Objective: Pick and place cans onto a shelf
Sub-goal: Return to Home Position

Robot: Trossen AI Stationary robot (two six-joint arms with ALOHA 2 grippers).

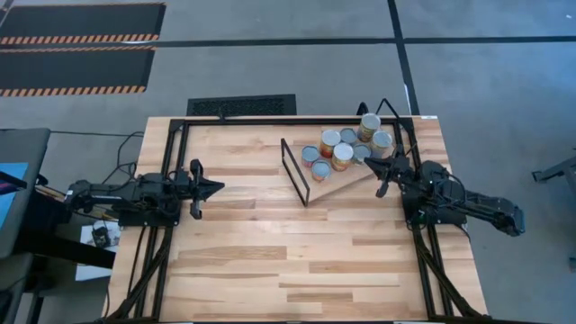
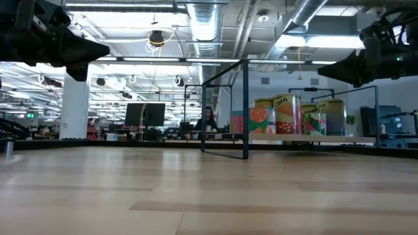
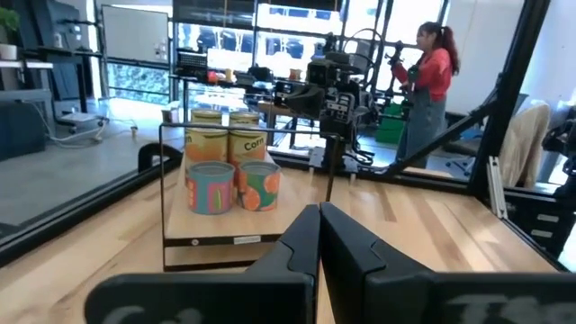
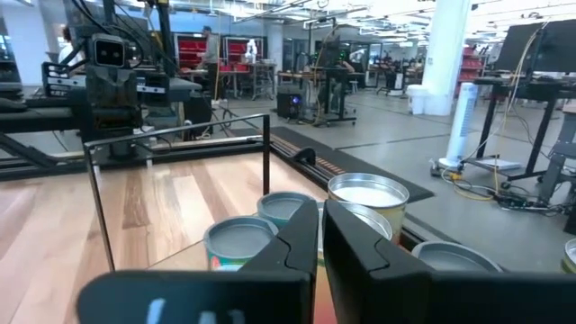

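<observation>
Several cans (image 1: 346, 144) with orange, tan and blue labels stand upright in a cluster on the light-wood shelf board (image 1: 340, 184) at the table's far right; they also show in the low view (image 2: 287, 114) and the left wrist view (image 3: 229, 171). A black wire frame (image 1: 295, 171) stands at the board's left end. My right gripper (image 1: 371, 164) is slightly open and empty, held above the table just right of the cans; in its wrist view (image 4: 321, 225) silver can tops (image 4: 367, 191) lie right past the fingertips. My left gripper (image 1: 219, 187) is shut and empty at the table's left, above the wood, pointing toward the shelf.
Bare tabletop (image 1: 270, 261) spreads across the middle and near side. A black metal rail (image 1: 297, 119) runs along the table's far edge and sides. A person (image 3: 427, 85) stands in the room beyond the table's right side.
</observation>
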